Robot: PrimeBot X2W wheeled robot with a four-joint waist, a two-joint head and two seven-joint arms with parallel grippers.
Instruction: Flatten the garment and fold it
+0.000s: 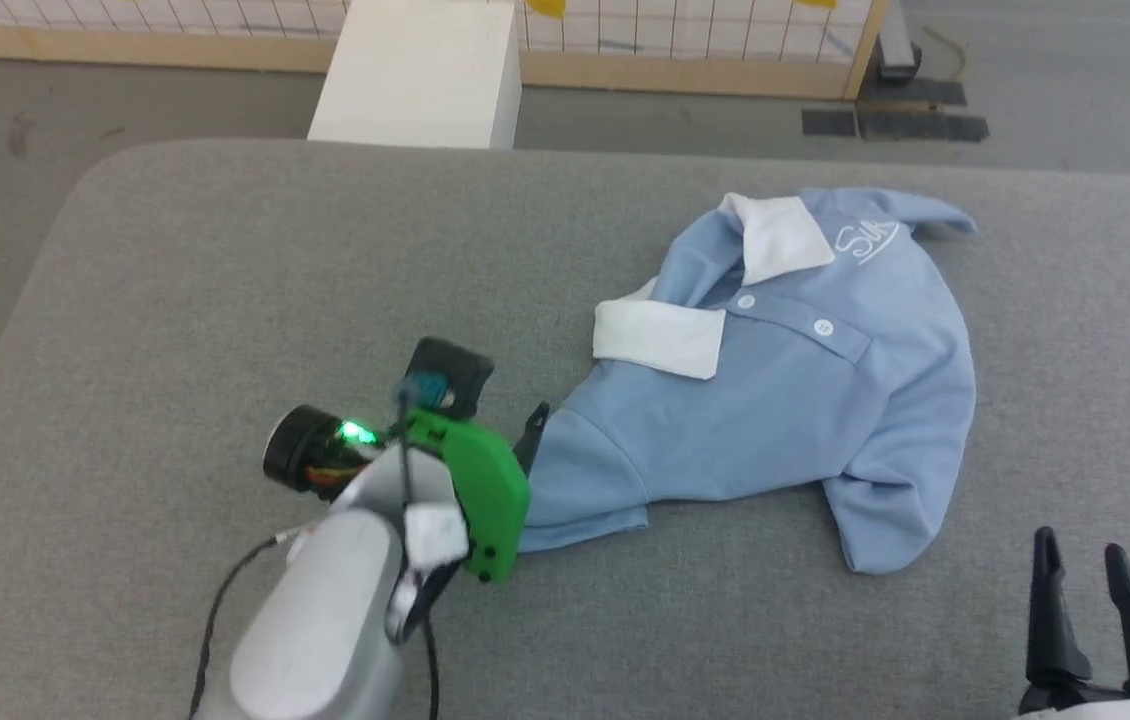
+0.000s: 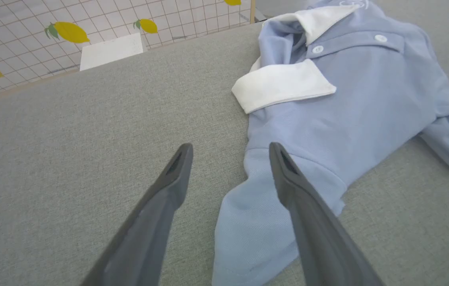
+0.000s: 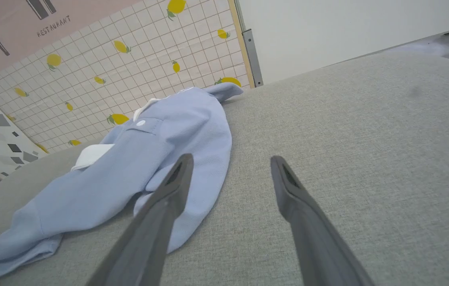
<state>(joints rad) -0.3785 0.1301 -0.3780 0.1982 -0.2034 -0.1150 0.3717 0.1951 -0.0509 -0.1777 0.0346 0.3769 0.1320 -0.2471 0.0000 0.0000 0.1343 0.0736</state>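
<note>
The garment [image 1: 785,400], a light blue polo shirt with a white collar, lies crumpled on the grey padded surface [image 1: 225,280] right of centre. My left gripper [image 1: 531,440] hovers at its near-left sleeve, mostly hidden behind its green wrist mount. In the left wrist view the left gripper [image 2: 230,153] is open, one finger above the sleeve cuff of the garment [image 2: 339,107], the other above bare surface. My right gripper [image 1: 1081,556] stands open at the lower right, apart from the shirt's near corner. In the right wrist view the right gripper [image 3: 230,165] is open beside the garment [image 3: 149,167].
A white box [image 1: 420,70] stands on the floor beyond the surface's far edge. A tiled partition with lemon prints [image 3: 129,59] runs along the back. Bare grey surface spreads left of the shirt and to its right [image 3: 347,139].
</note>
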